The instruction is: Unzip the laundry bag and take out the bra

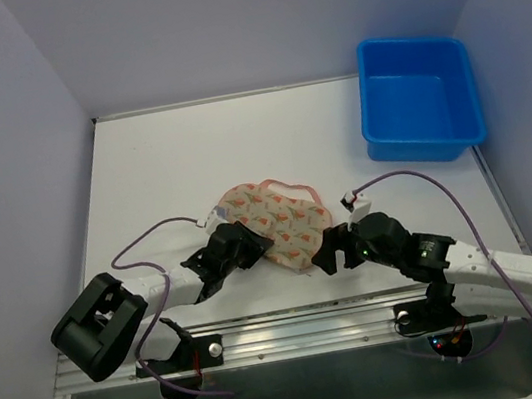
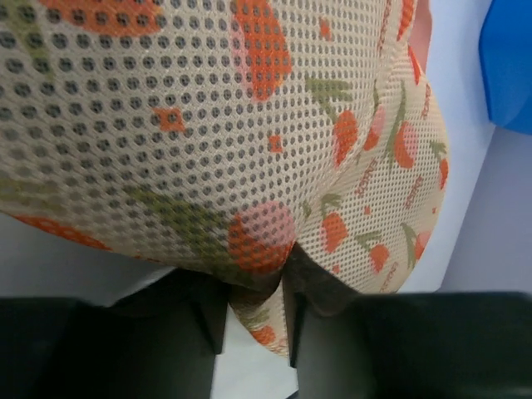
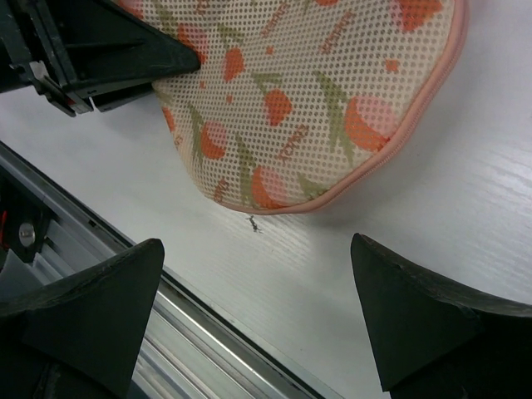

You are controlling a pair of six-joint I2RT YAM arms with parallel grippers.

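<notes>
Laundry bag [image 1: 284, 219], tiny orange lettering illegible, edge in clenched left jaws; right jaws wide apart.

The left arm [image 1: 163, 285] lies low and reaches inward. Its left gripper [image 2: 256, 320] has 2 fingers pinched together on a fold of the laundry bag [image 2: 249, 125]. The right arm [image 1: 505, 268] stretches in low from the right. The right gripper [image 3: 258, 243] has its 2 fingers spread wide, holding nothing.
</notes>
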